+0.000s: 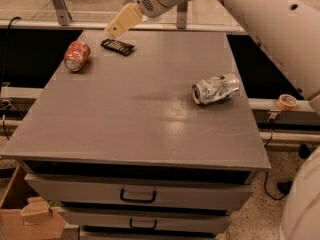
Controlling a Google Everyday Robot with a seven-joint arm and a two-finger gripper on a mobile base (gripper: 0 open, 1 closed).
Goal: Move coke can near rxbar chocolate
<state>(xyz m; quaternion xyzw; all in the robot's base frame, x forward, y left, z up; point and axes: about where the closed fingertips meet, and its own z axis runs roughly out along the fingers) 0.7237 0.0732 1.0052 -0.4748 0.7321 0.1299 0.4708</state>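
Gripper [119, 28] near rxbar chocolate [118, 46], coke can [76, 55] on its side

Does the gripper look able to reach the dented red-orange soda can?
Probably yes: the gripper hangs close by, near the flat black-wrapped bar, and the red-orange soda can lies apart from it, nothing on top.
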